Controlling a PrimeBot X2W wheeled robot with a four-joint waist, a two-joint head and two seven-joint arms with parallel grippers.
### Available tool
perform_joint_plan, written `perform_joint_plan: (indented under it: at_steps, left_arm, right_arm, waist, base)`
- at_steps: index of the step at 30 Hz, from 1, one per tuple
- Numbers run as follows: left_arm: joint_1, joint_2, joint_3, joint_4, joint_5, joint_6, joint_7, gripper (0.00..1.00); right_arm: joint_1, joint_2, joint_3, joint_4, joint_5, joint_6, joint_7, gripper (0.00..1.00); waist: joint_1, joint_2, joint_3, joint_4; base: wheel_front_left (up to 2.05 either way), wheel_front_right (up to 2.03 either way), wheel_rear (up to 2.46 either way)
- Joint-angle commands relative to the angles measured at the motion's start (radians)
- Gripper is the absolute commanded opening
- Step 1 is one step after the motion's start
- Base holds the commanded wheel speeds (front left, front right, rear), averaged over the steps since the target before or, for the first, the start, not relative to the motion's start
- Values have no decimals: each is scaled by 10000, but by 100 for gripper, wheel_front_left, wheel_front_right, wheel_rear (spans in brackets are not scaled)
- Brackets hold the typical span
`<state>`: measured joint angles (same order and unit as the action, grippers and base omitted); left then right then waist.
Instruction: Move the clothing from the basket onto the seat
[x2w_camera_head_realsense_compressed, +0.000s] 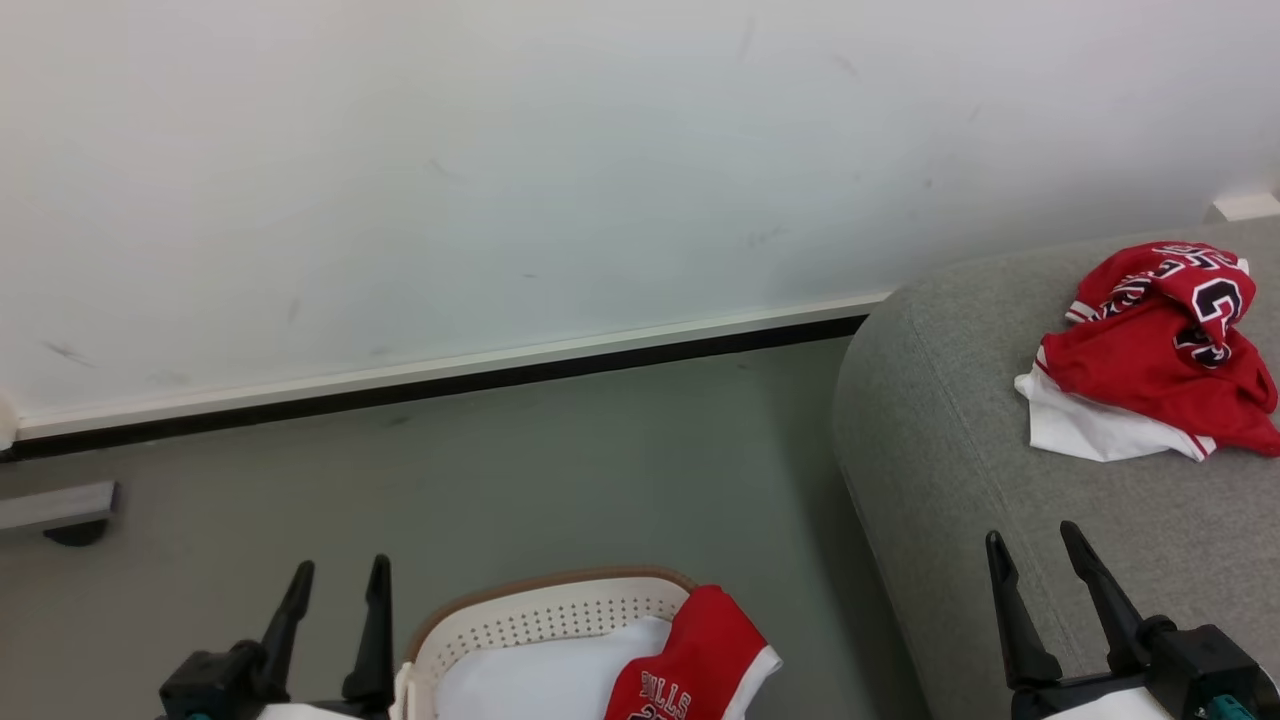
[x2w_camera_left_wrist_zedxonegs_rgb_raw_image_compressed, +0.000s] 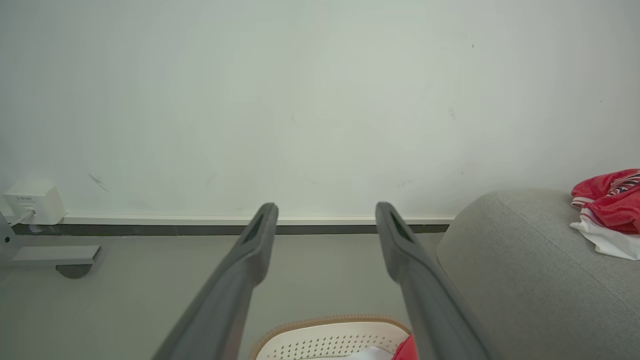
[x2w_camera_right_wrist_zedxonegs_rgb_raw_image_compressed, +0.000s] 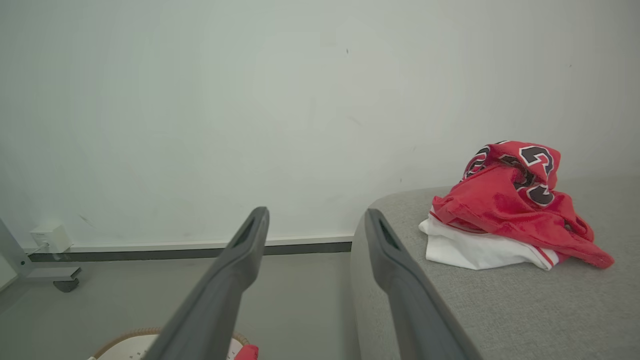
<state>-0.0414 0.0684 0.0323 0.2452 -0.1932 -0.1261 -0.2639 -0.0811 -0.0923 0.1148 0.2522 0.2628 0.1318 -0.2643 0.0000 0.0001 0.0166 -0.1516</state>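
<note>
Both our grippers hang spread wide and empty: the left gripper (x2w_camera_head_realsense_compressed: 342, 565) just beside the laundry basket (x2w_camera_head_realsense_compressed: 540, 612) on the grey floor (x2w_camera_head_realsense_compressed: 600, 470), the right gripper (x2w_camera_head_realsense_compressed: 1032, 533) above the near edge of the grey sofa (x2w_camera_head_realsense_compressed: 950, 450). Up on the sofa we see a red numbered garment (x2w_camera_head_realsense_compressed: 1160, 355) bunched over a white garment (x2w_camera_head_realsense_compressed: 1090, 432), well apart from both claws. Down in the basket, a red BULLS garment (x2w_camera_head_realsense_compressed: 700, 650) drapes across the rim beside a second white garment (x2w_camera_head_realsense_compressed: 540, 680).
</note>
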Motion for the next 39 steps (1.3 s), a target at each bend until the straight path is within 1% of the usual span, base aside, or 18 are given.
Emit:
perform_joint_plan:
  at_steps: [1, 4, 7, 11, 18, 24, 30, 32, 34, 39]
  left_arm:
    - [-138, 7, -1, 59, 106, -33, -8, 100]
    - [-314, 24, -150, 296, -26, -42, -8, 100]
    - [-619, 192, -380, 599, -92, -53, -8, 100]
    - [-1090, 485, -1026, 1131, -294, -52, -8, 100]
    - [-2270, 1082, -2204, 2532, -650, -54, 81, 100]
    - [-3260, 1527, -3469, 3912, -1264, -55, 623, 100]
    - [-4081, 1904, -5183, 5000, -2122, -34, 1230, 100]
    - [-4256, 1955, -5929, 5325, -2572, -34, 1765, 100]
    - [-4545, 2147, -6585, 5519, -2984, -34, 2211, 100]
    - [-5038, 2429, -7608, 6004, -4101, -35, 3113, 100]
  right_arm:
    - [-175, -60, -43, -85, -58, -22, 0, 100]
    - [-273, -87, -125, -163, -67, -22, 0, 100]
    - [-427, -63, -197, -279, -124, -22, 0, 100]
    - [-596, 5, -373, -454, -179, -22, 0, 100]
    - [-1020, 91, -745, -637, -231, -22, 0, 100]
    - [-1438, 155, -1020, -794, -207, -22, 0, 100]
    - [-1813, 242, -1327, -1031, -267, -22, 0, 100]
    - [-1942, 274, -1396, -1111, -287, -22, 0, 100]
    - [-2047, 313, -1441, -1181, -308, -22, 0, 100]
    - [-2269, 387, -1456, -1500, -337, -22, 0, 100]
  waist:
    - [0, -1, 174, -172]
    - [0, -1, 440, -395]
    - [0, -1, 810, -637]
    - [0, -1, 1369, -950]
    - [0, -1, 2389, -1491]
    - [0, -1, 3200, -1848]
    - [0, -1, 4006, -2123]
    - [0, -1, 4258, -2215]
    - [0, -1, 4517, -2307]
    - [0, -1, 5131, -2522]
  base:
    - [0, 0, 0]
    - [0, 0, 0]
    - [0, 0, 0]
    - [0, 0, 0]
    - [0, 0, 0]
    - [0, 0, 0]
    - [0, 0, 0]
    - [0, 0, 0]
    - [0, 0, 0]
    - [0, 0, 0]
